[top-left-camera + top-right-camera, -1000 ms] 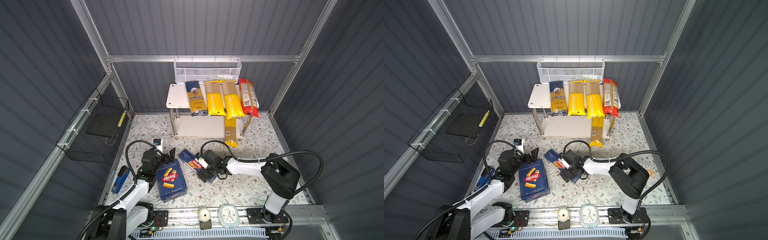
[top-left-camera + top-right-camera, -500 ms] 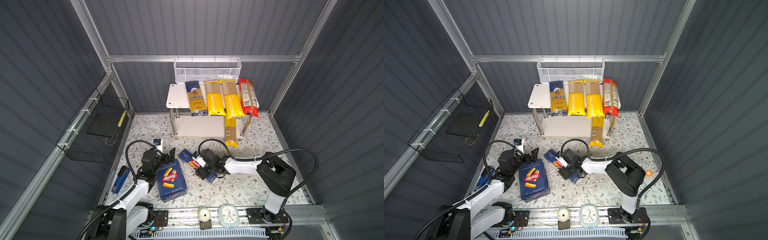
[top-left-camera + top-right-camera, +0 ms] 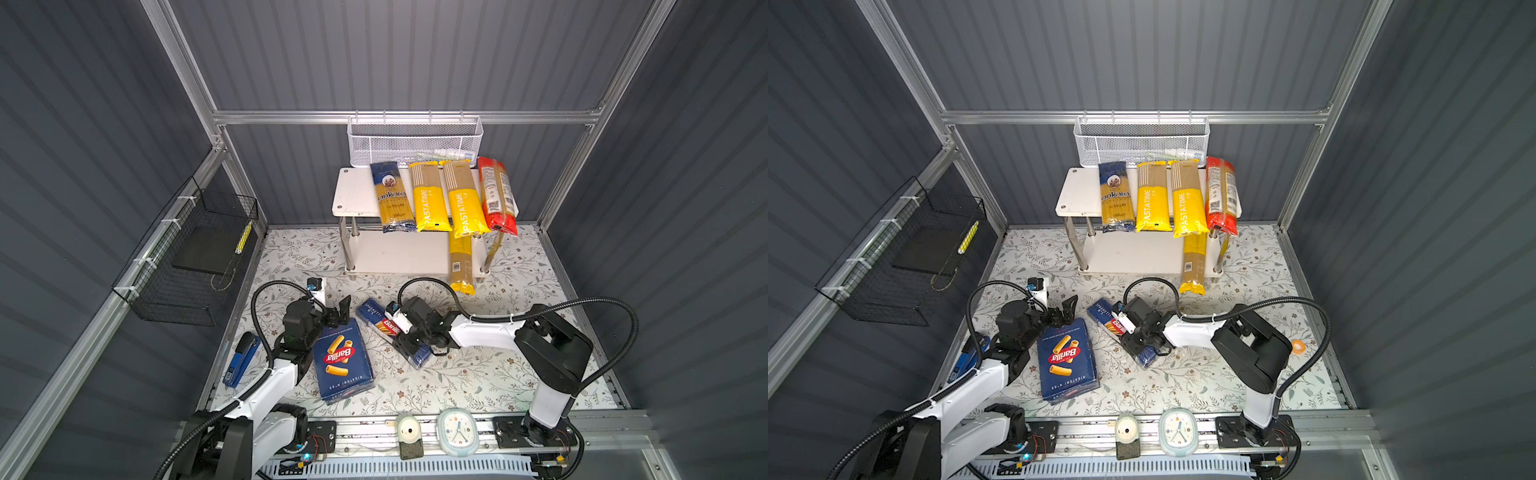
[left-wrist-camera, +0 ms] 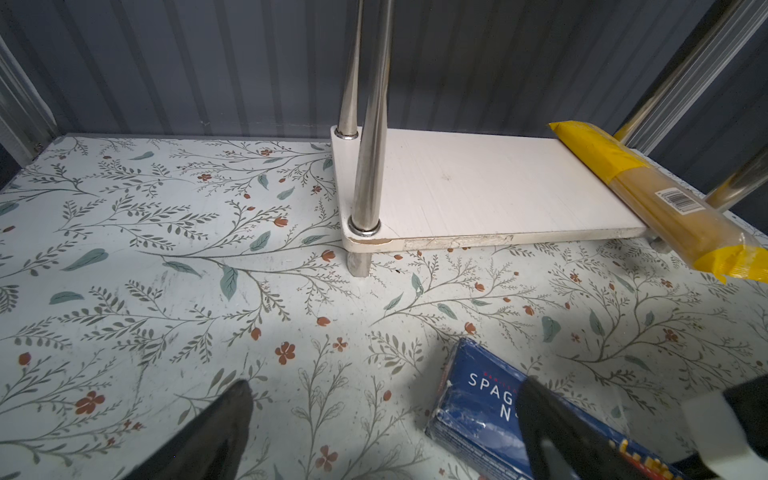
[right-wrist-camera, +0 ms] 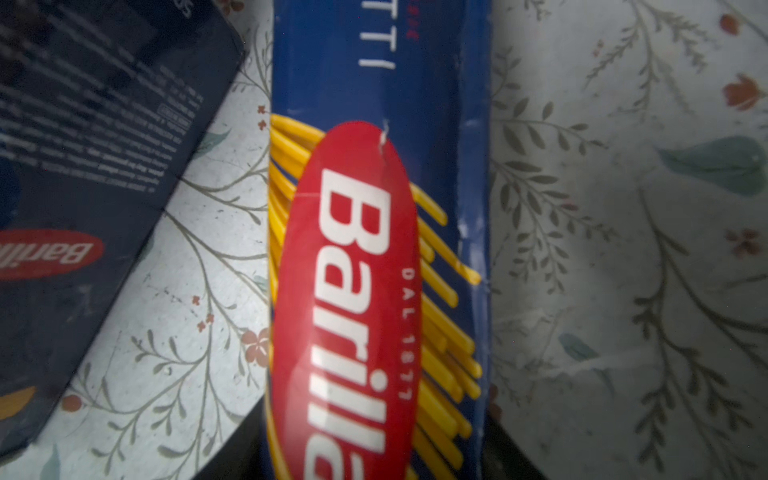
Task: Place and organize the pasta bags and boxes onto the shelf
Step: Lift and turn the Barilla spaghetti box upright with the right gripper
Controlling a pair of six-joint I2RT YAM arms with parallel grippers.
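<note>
Behind the shelf (image 3: pixel 353 191), a white mesh basket (image 3: pixel 415 141); on the left wall, a black wire basket (image 3: pixel 195 257); by the left table edge, a blue stapler (image 3: pixel 241 359); along the front rail, a timer (image 3: pixel 409 432) and a clock (image 3: pixel 457 430). On the top board, four bags side by side: a blue bag (image 3: pixel 392 197), a yellow bag (image 3: pixel 430 197), another yellow bag (image 3: pixel 463 199), a red bag (image 3: pixel 496 195). On the lower board, a yellow-clear bag (image 3: pixel 461 259) poking out over the front edge, near the right arm's cable. Flat on the flowered table (image 3: pixel 498 374), the wide box (image 3: pixel 341 359) just left of the narrow box (image 3: pixel 376 318), close but apart. Left claw (image 3: pixel 340 309) over the wide box's far edge, beside the narrow box's far end.

Compared with a second ago: boxes, bags and left arm in the same spots; right arm shifted slightly leftward, jaws drawn closer together.

Right claw (image 3: pixel 415 345) across the middle of the narrow box, fingers (image 5: pixel 232 453) pressed against both long sides, box flat on the table. Left claw spread wide, gripping nothing.
</note>
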